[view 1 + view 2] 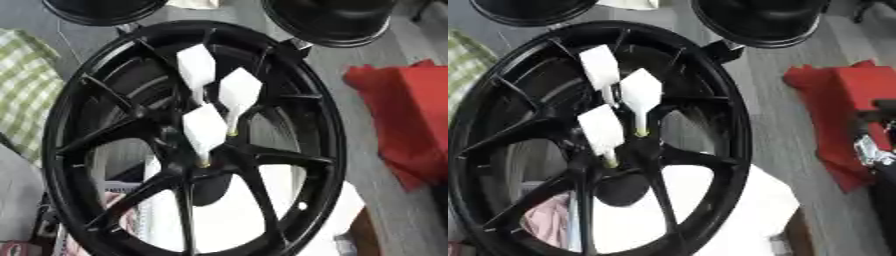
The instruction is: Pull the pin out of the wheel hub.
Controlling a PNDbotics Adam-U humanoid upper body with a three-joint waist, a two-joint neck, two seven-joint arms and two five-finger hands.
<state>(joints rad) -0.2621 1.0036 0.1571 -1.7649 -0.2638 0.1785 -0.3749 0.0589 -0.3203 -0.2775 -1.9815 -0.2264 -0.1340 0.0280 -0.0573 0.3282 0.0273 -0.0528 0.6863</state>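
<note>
At right edge — right arm (877, 155), hand seen — wheel hub (197, 170) untouched.

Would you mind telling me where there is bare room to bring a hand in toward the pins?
Bare grey floor runs between the black wheel and the red cloth. The hub is crowded: three white-topped pins stand close together. The right hand shows at the right edge.

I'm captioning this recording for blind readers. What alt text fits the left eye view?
A black spoked wheel hub fills the view, with three white cube-topped pins standing around its centre. A red cloth lies at right, a green checked cloth at left; no robot hand shows.
</note>
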